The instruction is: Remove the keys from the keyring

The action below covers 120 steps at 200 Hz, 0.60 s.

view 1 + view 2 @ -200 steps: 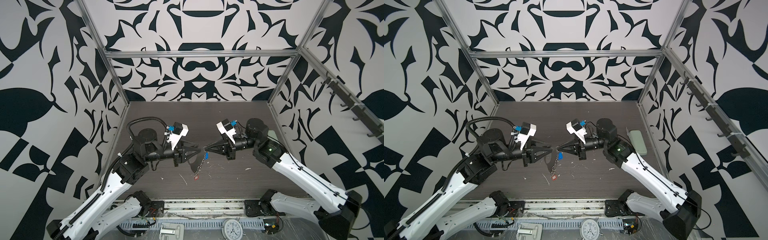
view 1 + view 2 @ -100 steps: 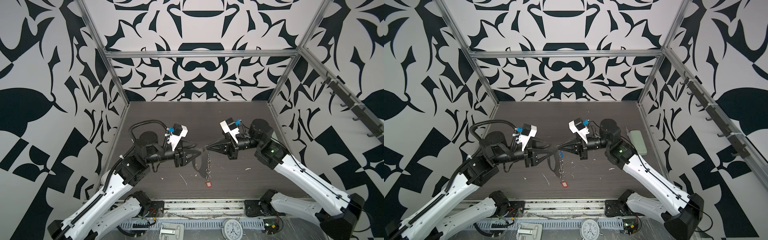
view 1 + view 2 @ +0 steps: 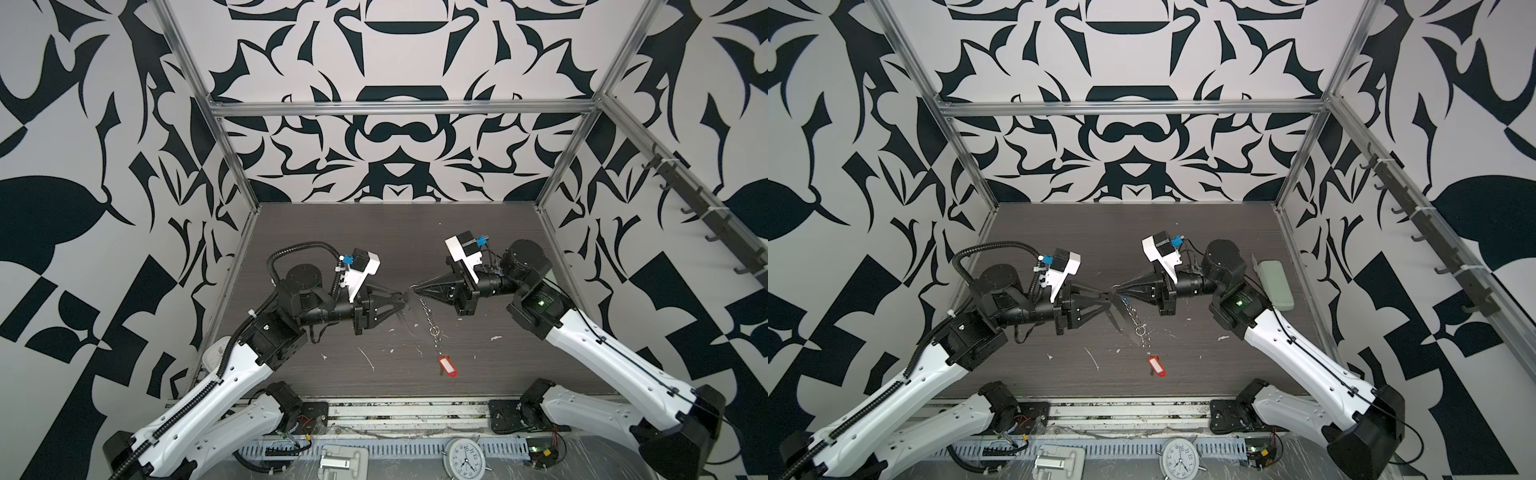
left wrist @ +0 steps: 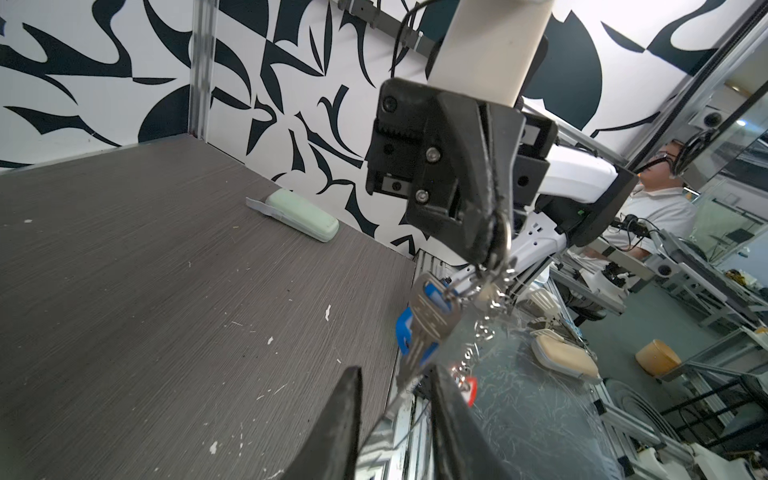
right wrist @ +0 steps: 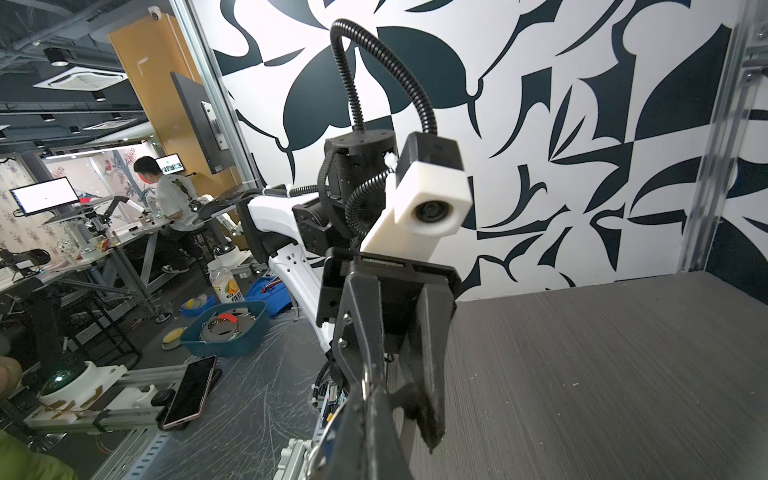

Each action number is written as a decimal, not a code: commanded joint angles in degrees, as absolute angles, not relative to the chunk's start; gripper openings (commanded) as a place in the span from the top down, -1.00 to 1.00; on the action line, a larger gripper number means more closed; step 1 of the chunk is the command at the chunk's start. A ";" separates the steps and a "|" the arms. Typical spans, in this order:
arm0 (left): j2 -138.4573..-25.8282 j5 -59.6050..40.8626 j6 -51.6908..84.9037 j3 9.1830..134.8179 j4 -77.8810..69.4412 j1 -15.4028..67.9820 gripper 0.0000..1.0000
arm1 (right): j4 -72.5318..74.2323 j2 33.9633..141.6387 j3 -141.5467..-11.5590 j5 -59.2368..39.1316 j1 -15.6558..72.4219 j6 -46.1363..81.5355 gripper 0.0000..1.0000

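Right jaws clamp keyring (image 3: 430,319) top, left jaws just beside; red tag (image 3: 447,368) at lower end.

A: Counter (image 3: 332,232) status?
B: Dark grey, wood-grain finish, flat. Runs to the patterned walls at the back and both sides; the front edge meets a metal rail.
A: Anything on it?
B: A pale-green oblong case (image 3: 1275,284), lying flat close to the right wall. It shows in a top view and in the left wrist view (image 4: 301,214).
A: Anything under it?
B: A thin pale strip (image 4: 257,205) sticks out at one end. Can't tell what it is.
A: Anything else?
B: White scraps. One long sliver (image 3: 368,358) lies near the front middle, plus small flecks (image 3: 496,338) scattered toward the front. More flecks (image 4: 270,340) show in the left wrist view.
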<state>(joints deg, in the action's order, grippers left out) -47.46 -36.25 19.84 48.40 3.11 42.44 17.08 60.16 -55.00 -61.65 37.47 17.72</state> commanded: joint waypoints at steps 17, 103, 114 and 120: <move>-47.42 -36.19 19.06 51.51 5.97 42.19 0.67 | 13.68 59.33 -56.58 -63.11 37.97 14.58 1.00; -51.65 -34.52 12.83 63.37 28.77 42.06 0.42 | 2.46 60.28 -58.56 -66.03 37.97 6.43 1.00; -51.85 -33.40 12.24 64.48 30.23 42.01 0.16 | 1.94 60.38 -58.62 -65.47 37.97 6.16 1.00; -51.78 -33.03 12.00 65.04 30.60 42.01 0.11 | 1.91 60.38 -58.54 -65.41 38.01 6.20 1.00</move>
